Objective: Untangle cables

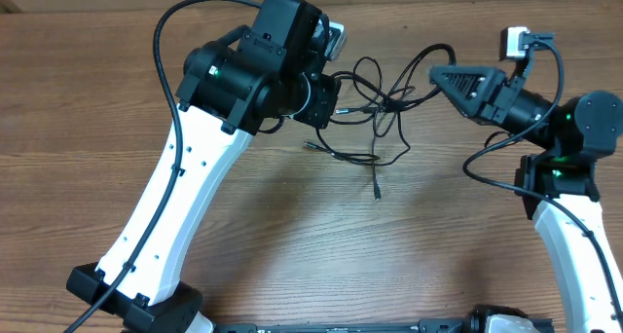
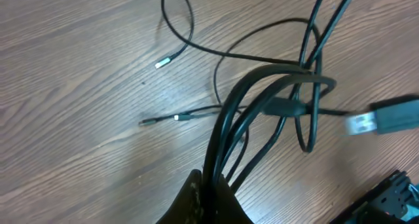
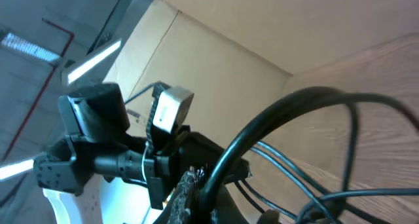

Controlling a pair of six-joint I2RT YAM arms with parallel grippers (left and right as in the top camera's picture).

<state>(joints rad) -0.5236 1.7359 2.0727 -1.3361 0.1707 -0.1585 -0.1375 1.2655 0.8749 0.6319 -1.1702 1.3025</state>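
Your left tool (image 2: 211, 185) is clamped on a bunch of cables (image 1: 375, 109); your right tool (image 3: 200, 185) pinches more than one strand, the tangle spread between them over the desk (image 1: 409, 236).

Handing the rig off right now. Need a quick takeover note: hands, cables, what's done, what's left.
Left hand: shut on a bundle of several cable strands.
Right hand: shut on more than one strand at the tangle's right edge.
Cables: one tangle between the two hands; loose plug ends lie on the table.
Done: both hands have a grip; no cable is separated yet.
Left: ease the tangle apart, probably gently, then lay each cable out on its own.
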